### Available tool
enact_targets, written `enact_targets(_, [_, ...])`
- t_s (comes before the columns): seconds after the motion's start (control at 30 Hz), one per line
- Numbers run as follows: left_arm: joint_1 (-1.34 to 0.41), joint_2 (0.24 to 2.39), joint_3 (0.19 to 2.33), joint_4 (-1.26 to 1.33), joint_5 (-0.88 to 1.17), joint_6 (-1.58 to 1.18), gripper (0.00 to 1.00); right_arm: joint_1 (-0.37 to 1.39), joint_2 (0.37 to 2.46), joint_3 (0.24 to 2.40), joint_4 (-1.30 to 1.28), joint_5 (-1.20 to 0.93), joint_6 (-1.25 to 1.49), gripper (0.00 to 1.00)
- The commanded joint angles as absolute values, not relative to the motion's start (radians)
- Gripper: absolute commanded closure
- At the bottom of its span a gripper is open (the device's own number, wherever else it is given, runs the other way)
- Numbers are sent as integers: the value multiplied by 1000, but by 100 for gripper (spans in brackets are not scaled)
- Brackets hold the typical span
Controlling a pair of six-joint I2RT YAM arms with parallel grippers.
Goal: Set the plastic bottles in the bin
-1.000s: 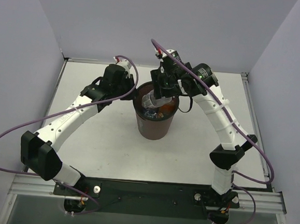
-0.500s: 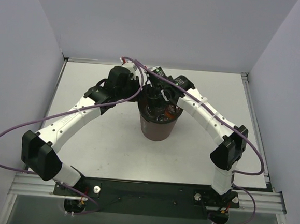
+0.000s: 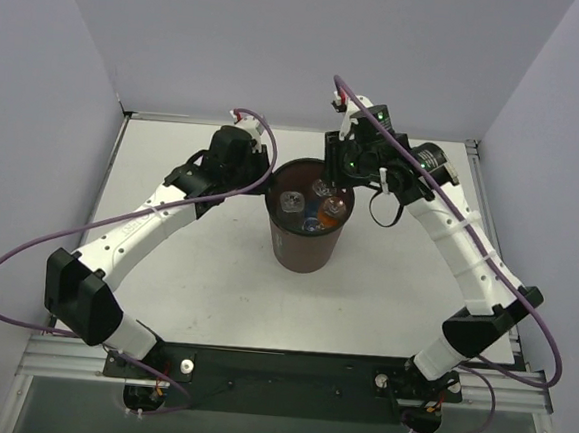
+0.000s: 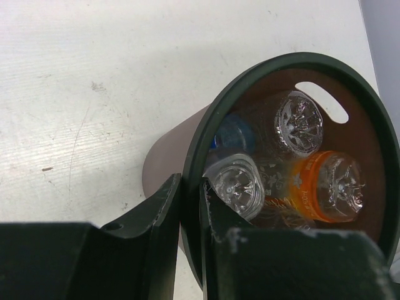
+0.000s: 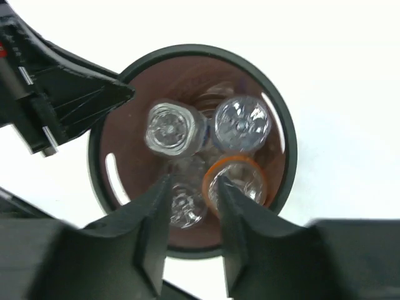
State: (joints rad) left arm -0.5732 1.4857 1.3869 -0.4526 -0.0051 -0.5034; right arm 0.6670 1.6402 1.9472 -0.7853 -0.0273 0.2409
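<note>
The left arm's fingers point(image 4: 172, 205) are closed to a narrow slit on the left side of the tall, round, dark brown plastic bin point(image 3: 305, 246). One finger sits outside the wall and one inside, with the bin's thin black rim pinched between them. The bin stands upright on the white counter point(image 3: 195, 269).

All four small plastic bottles are inside the bin, packed close together with their ends facing up. One clear plastic bottle point(image 4: 240, 184) sits just inside the gripped part of the rim. The blue-labelled bottle point(image 4: 232, 134) is beside it against the bin's wall. The second clear bottle point(image 4: 299, 119) lies further across, below an oval slot in the bin's wall. The orange bottle point(image 4: 328, 187) is nearest the bin's right side.

The right arm's fingers point(image 5: 160, 206) hang above the bin's mouth, towards its far right rim. They are parted with nothing between them.
</note>
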Motion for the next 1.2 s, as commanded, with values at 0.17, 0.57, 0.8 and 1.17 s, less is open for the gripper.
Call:
enact_targets(0.17, [-509,1523,1476,-462,-26,-554,100,578,1456,1735,-778,-146,321,84])
enact_targets(0.57, [-468,1583,1555,-451,-32,-560,24,482,1217,1435,-684,-78,350,33])
enact_targets(0.8, [-456,1433,1542,-546,-57,-580,5,448,1137,1341,-670,-124,394,17])
enact_targets(1.17, [-428,788,838,-374,-86,-627,4,436,743,932,-611,-3,410,11])
